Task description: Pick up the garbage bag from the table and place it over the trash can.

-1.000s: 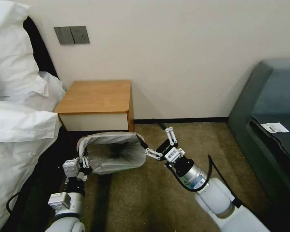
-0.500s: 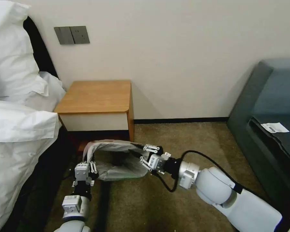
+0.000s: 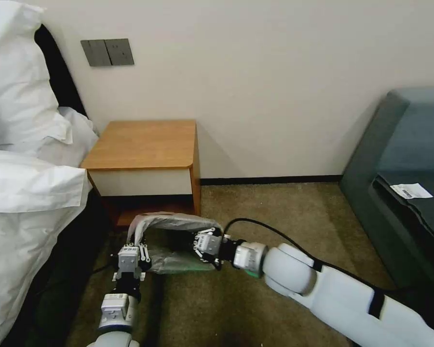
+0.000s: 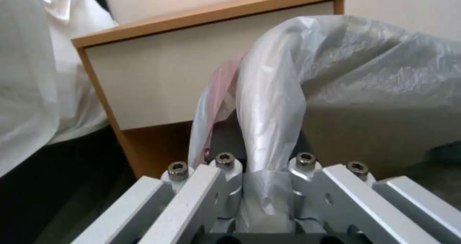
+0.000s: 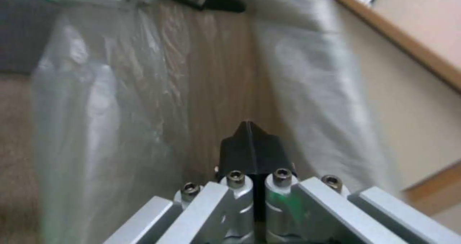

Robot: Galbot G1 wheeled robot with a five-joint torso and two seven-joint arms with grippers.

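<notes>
Head view: the thin, crinkly, translucent grey plastic garbage bag (image 3: 171,231) is held open above the carpeted floor just in front of the bench (image 3: 144,144), the small orange-brown wooden nightstand with a white drawer front. Patches of green on the film are a glow from the arm's light; no trash can shows. The left pincer (image 3: 129,254) holds the bag's rim at its left near corner; the right pincer (image 3: 206,244) is shut and empty inside the mouth at the right side. Left wrist view: the left pincer (image 4: 262,186) is closed on a gathered fold of the garbage bag (image 4: 307,78), a pink-red band showing along the rim, with the bench's (image 4: 201,71) drawer front behind. Right wrist view: the right pincer (image 5: 253,147) has its black pads pressed together, with nothing between them. To do the step well, both grips should be made firm and the mouth spread evenly wider than the can, lowered level so that neither side slips inside or tears.
</notes>
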